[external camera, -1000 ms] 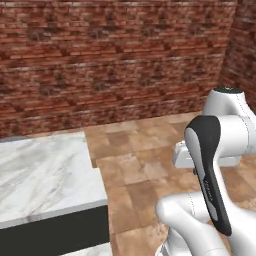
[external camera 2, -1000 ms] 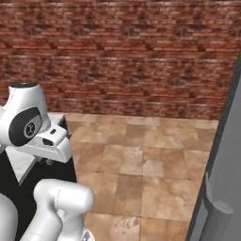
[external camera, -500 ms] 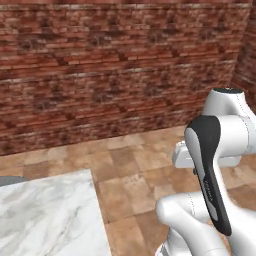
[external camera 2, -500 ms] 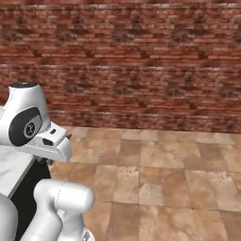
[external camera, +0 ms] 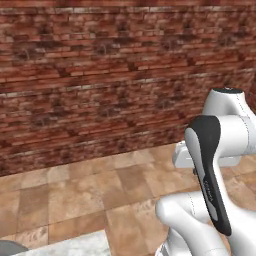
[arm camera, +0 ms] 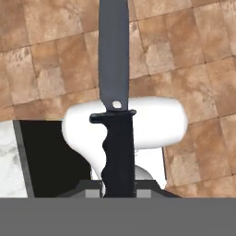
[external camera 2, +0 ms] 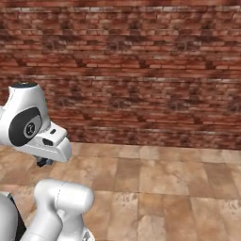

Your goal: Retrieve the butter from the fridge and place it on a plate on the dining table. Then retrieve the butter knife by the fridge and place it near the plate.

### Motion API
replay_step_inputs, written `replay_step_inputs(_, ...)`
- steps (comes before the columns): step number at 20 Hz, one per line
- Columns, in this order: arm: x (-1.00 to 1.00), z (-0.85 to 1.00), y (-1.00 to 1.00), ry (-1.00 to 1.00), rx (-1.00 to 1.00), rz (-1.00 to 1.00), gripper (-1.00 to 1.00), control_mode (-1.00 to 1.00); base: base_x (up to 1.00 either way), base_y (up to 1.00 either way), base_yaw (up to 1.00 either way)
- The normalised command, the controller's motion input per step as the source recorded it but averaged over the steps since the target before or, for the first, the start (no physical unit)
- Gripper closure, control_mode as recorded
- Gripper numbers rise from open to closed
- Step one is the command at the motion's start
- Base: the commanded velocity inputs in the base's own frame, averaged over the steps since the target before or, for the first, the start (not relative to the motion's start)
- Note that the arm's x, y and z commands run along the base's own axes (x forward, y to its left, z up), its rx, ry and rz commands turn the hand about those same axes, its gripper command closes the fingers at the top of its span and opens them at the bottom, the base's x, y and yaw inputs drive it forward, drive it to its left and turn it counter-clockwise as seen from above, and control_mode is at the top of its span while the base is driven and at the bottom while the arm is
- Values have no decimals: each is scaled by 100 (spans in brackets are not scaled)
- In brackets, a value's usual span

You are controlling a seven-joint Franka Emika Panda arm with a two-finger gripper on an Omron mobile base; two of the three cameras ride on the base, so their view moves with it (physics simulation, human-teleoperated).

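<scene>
In the hand view the butter knife (arm camera: 115, 101) runs from 6 o'clock up to 12 o'clock, its black handle pinched between the jaws at the bottom edge, where the fingertips themselves are hard to make out. The blade tip is cut off at the top. A marble tabletop (arm camera: 9, 156) shows at 8 o'clock, clipped by the frame. In the left base view a sliver of that tabletop (external camera: 75, 246) sits at 7 o'clock, below a brick wall (external camera: 100, 75) and tiled floor (external camera 2: 164, 188).

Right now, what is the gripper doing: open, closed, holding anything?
Gripper: shut on the butter knife, gripped by its black handle, blade pointing away over the tiled floor.
</scene>
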Motion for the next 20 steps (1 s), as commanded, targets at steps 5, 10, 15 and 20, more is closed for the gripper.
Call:
replay_step_inputs(5,0,0,0,0,0,0,100,100,100,0,0)
replay_step_inputs(10,0,0,0,0,0,0,100,100,100,0,39)
replay_step_inputs(15,0,0,0,0,0,0,100,100,100,-20,66)
replay_step_inputs(20,0,0,0,0,0,0,100,100,74,-25,79)
